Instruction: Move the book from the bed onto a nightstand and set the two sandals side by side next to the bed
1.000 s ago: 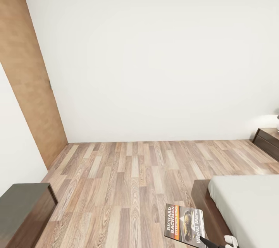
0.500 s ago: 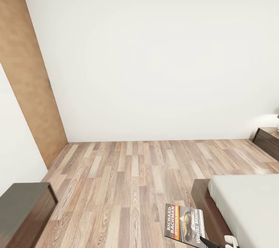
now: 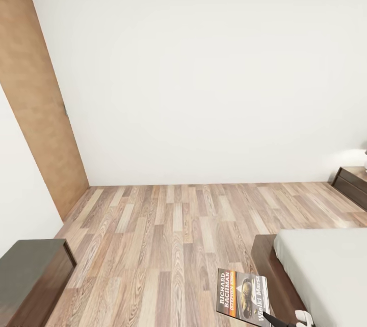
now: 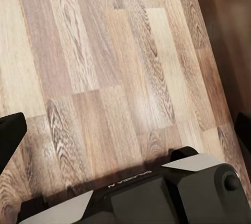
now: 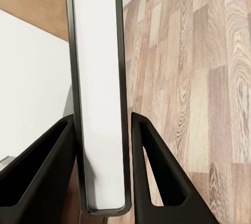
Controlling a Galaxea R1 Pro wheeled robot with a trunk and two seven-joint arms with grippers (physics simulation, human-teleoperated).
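My right gripper (image 3: pixel 291 321) sits at the bottom edge of the head view, shut on the book (image 3: pixel 243 296), whose dark cover with white lettering and an orange band faces up above the floor, just left of the bed's corner. In the right wrist view the book (image 5: pixel 97 77) stands edge-on, its white pages pinched between the two black fingers (image 5: pixel 157 171). The left gripper (image 4: pixel 125 130) is open over bare floor, with nothing between its fingers. The bed (image 3: pixel 326 276) lies at the lower right. A dark nightstand (image 3: pixel 351 183) stands by the far wall. The two sandals are out of view.
A long dark low bench (image 3: pixel 30 273) stands at the lower left. A brown door (image 3: pixel 35 102) is in the left wall. Wood-plank floor (image 3: pixel 173 225) stretches to the white far wall. The robot's dark base (image 4: pixel 167 192) shows below the left gripper.
The whole head picture has shifted up very slightly, so the camera moved. The book stays held in the right gripper at the same spot.
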